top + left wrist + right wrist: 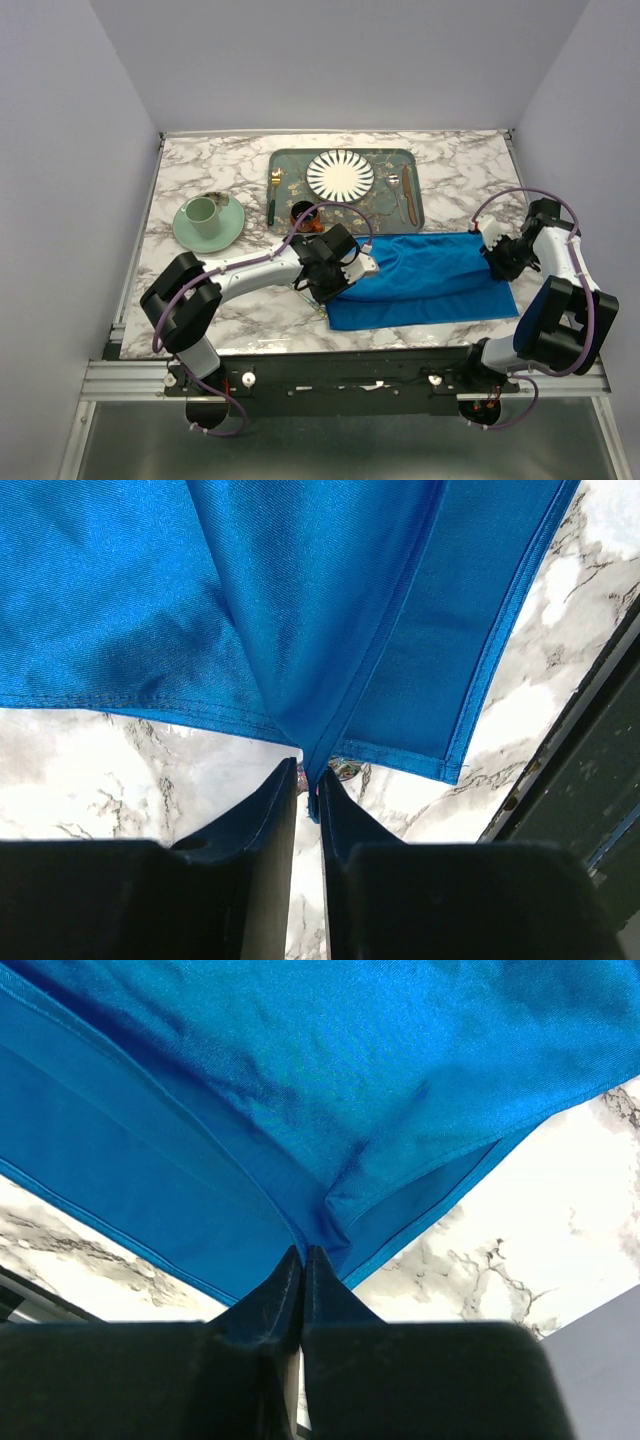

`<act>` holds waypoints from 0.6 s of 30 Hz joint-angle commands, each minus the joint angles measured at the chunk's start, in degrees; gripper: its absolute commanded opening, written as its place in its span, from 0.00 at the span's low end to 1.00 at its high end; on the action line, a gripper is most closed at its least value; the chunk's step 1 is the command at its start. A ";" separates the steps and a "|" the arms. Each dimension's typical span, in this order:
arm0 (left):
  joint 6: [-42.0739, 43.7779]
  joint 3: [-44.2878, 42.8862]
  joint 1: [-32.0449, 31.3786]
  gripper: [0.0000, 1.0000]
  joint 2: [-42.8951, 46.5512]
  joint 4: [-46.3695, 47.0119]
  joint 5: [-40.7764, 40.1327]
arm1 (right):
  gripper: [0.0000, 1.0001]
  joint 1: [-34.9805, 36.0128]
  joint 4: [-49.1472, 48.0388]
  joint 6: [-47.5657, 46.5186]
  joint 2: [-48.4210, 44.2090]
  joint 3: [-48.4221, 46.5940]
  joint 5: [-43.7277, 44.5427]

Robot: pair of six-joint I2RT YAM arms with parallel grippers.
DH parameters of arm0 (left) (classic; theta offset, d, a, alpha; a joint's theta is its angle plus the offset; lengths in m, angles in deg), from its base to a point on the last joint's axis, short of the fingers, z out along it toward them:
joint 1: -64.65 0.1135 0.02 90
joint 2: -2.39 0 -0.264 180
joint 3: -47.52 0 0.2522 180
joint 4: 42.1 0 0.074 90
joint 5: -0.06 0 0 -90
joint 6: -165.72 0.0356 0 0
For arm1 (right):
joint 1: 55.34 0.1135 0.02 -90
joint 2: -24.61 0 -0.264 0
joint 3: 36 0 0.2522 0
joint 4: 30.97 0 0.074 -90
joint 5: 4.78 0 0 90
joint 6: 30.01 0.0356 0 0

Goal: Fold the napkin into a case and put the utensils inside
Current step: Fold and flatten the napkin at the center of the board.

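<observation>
On the table's (250, 300) near side the napkin (425, 282) lies partly folded, the right hand (490, 250) clamped on its right end, the left hand's (365, 265) grip on a fold unclear. Folding is the step in hand; next, both ends likely need carrying over evenly.

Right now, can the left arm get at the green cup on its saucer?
Probably, but not freely. The left tool is pinched on a fold of the napkin, so it must let go first. The cup sits on that arm's side of the table, with nothing standing between.
</observation>
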 commanded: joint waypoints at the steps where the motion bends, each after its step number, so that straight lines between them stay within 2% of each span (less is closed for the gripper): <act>1: -0.21 0.61 0.02 0.25 -0.26 -0.29 3.41 | 0.15 -0.44 2.51 -1.04 -0.25 -2.12 -0.04; 3: -0.74 0.52 0.10 0.25 -0.88 0.23 3.50 | 0.11 -0.44 2.16 -1.04 -0.16 -1.68 -0.22; 5: -0.74 0.52 0.10 0.20 -1.06 0.76 2.54 | 0.08 -0.36 1.99 -1.21 -0.24 -1.33 -0.39; 8: -0.39 0.34 0.10 0.08 -0.97 0.68 2.53 | 0.14 -0.44 2.34 -1.47 -0.24 -1.41 -0.39; 9: -0.39 0.34 0.10 0.04 -0.53 0.76 2.71 | 0.24 -0.44 2.51 -1.56 -0.59 -1.50 -0.48; 10: -0.30 0.26 0.10 0.00 -0.36 0.50 2.88 | 0.27 -0.44 2.51 -1.56 -0.77 -1.59 -0.57; 14: -0.39 -0.10 0.10 0.00 -0.18 0.06 3.15 | 0.27 -0.36 3.74 -2.26 -0.77 -2.12 -1.10; 17: -0.92 -0.18 0.10 0.00 -0.27 0.15 3.59 | 0.24 -0.44 5.23 -3.32 0.28 -2.47 -1.01; 18: -0.92 -0.18 0.10 0.00 -0.35 0.32 3.67 | 0.12 -0.36 5.33 -3.32 0.54 -2.38 -0.83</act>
